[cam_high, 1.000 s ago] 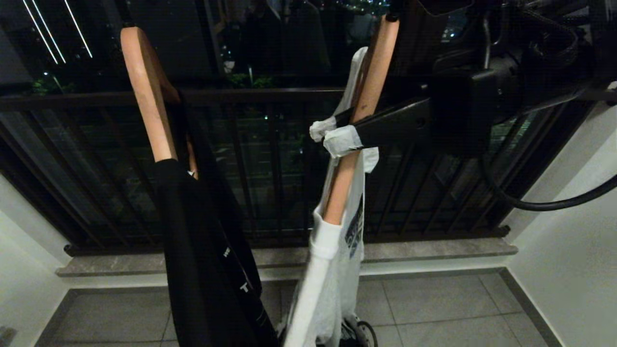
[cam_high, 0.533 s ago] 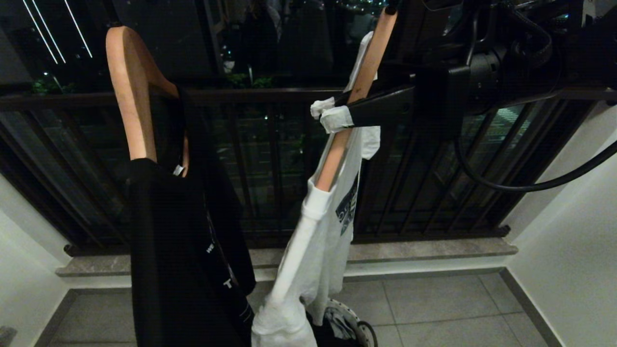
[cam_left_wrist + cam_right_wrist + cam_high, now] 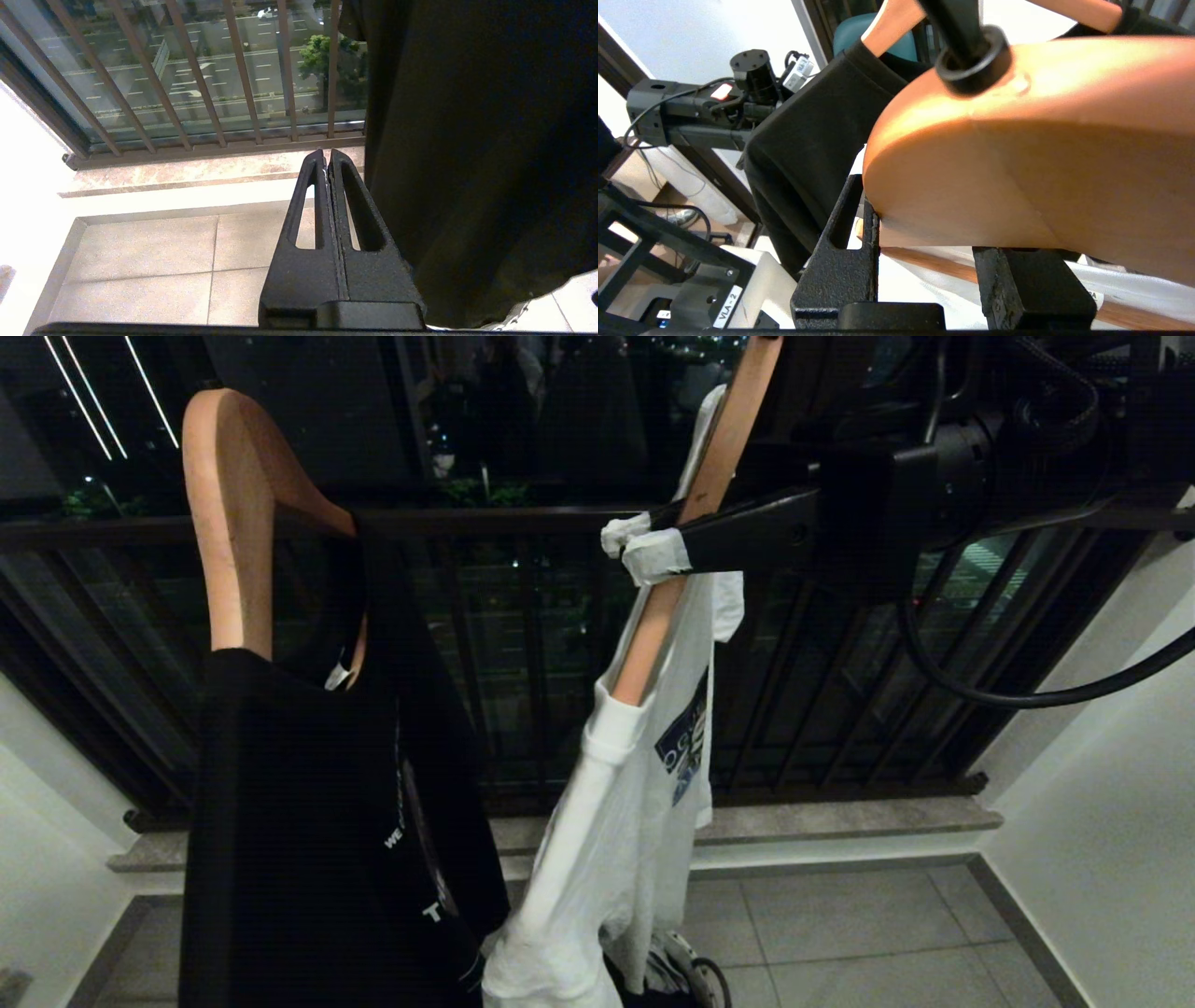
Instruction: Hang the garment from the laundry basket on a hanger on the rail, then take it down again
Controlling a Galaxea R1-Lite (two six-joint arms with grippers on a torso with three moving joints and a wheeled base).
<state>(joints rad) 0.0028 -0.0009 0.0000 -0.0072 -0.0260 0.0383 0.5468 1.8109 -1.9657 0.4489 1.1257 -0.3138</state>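
Here, the wooden hanger (image 3: 695, 513) bearing the white garment (image 3: 635, 821) is clamped by the right gripper (image 3: 653, 546); the left gripper (image 3: 329, 161) is held closed, empty, low.

Head view dim, night outside; left wrist view overexposed on wall.

Left hanger (image 3: 229, 523): at 9 o'clock, carrying a shirt (image 3: 308, 840).
Right hanger (image 3: 691, 523): at 1 o'clock, carrying a tee (image 3: 635, 821).
Guard bars (image 3: 523, 644): behind both.
Right gripper (image 3: 653, 546): on right hanger.
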